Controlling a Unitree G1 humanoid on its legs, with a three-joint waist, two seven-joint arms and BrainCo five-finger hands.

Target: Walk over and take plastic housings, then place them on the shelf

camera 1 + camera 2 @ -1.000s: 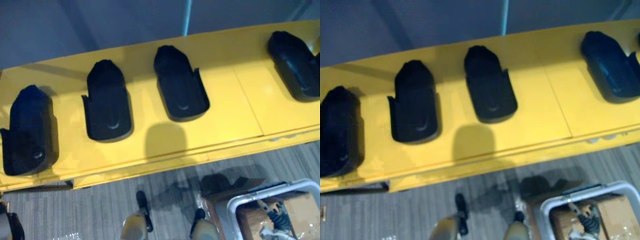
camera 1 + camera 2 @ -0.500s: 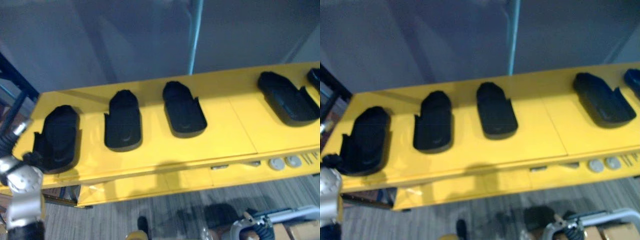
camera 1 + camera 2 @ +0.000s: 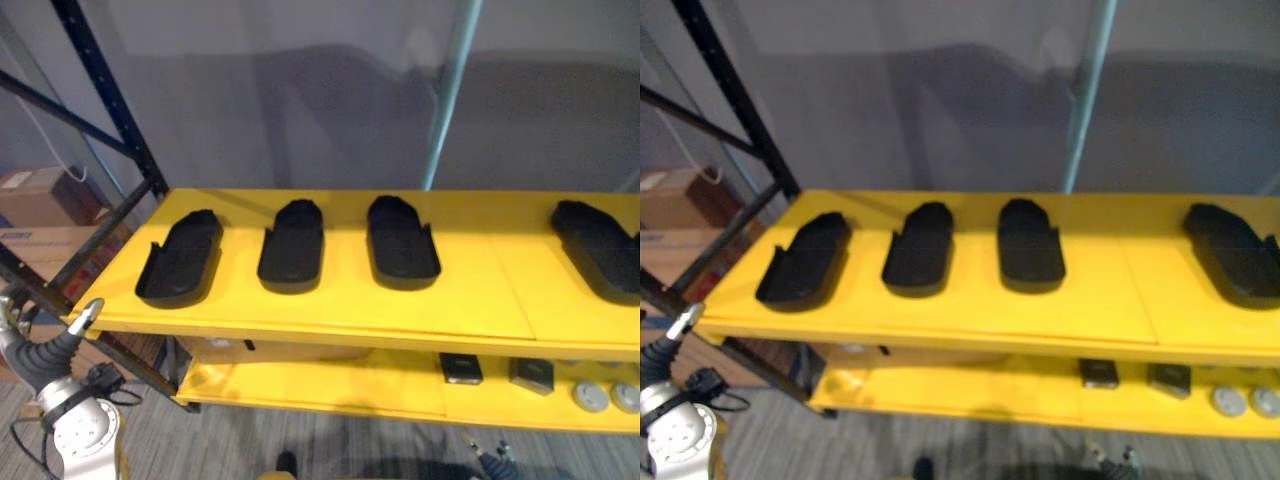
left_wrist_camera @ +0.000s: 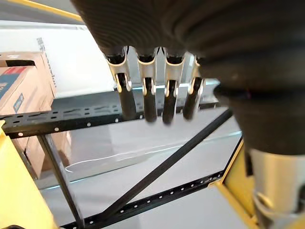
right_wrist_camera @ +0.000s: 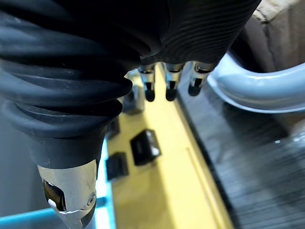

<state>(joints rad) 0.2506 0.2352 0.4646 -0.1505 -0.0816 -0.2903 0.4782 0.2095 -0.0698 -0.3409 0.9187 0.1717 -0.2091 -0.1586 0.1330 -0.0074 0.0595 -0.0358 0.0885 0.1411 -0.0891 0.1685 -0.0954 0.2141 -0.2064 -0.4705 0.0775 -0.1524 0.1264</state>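
Several black plastic housings lie in a row on the yellow upper shelf [image 3: 470, 300]: one at the left [image 3: 180, 258], two near the middle [image 3: 292, 245] [image 3: 402, 240], and one at the far right [image 3: 600, 245]. My left hand [image 3: 82, 316] hangs low at the shelf's left end, below and apart from the housings. In its wrist view the left hand's fingers [image 4: 152, 102] are straight and hold nothing. My right hand [image 5: 167, 86] hangs low with relaxed fingers, empty, in front of the lower yellow shelf [image 5: 157, 191].
A black rack upright [image 3: 110, 110] with diagonal braces stands at the left, cardboard boxes [image 3: 35, 195] behind it. A teal pole [image 3: 450, 90] rises behind the shelf. The lower shelf [image 3: 330, 385] carries small black boxes [image 3: 462, 368] and round parts [image 3: 590, 397]. A pale tube frame [image 5: 252, 90] is by my right hand.
The camera has lifted and pulled back, so the shelf looks farther and flatter and the rack frame shows. The housings have not moved. My left arm has shifted in the corner.
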